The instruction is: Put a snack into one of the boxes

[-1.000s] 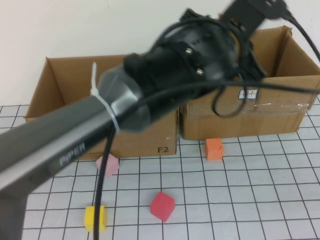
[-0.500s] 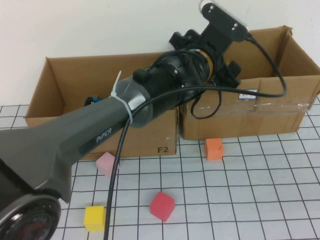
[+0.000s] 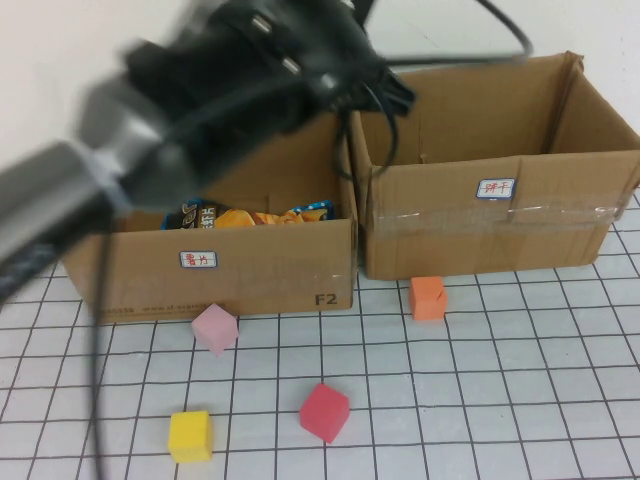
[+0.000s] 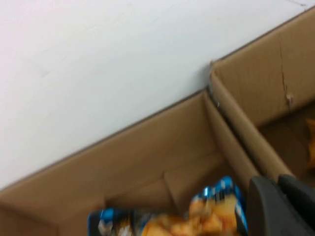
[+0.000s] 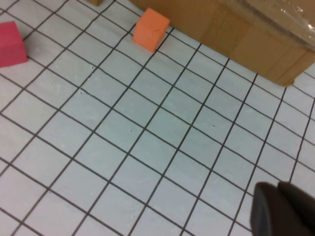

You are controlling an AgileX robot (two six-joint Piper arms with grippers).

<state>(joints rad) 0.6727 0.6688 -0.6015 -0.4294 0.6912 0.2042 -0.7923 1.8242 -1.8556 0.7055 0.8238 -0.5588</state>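
Blue and orange snack bags (image 3: pixel 255 216) lie inside the left cardboard box (image 3: pixel 250 275); they also show in the left wrist view (image 4: pixel 216 211). The right cardboard box (image 3: pixel 480 240) stands beside it, touching. My left arm (image 3: pixel 240 80) reaches, blurred, over the left box's back part. My left gripper (image 4: pixel 283 206) hangs above the left box near the wall shared with the right box, fingers together and empty. My right gripper (image 5: pixel 285 209) is shut and empty, high over the gridded table in front of the right box (image 5: pixel 256 34); it is out of the high view.
On the gridded table in front of the boxes lie an orange block (image 3: pixel 427 297), a pink block (image 3: pixel 216 328), a red block (image 3: pixel 324 411) and a yellow block (image 3: pixel 190 436). A white wall stands behind the boxes.
My left arm has swung left, from over the right box to over the left box. The snack bags in the left box are now uncovered. The blocks have not moved.
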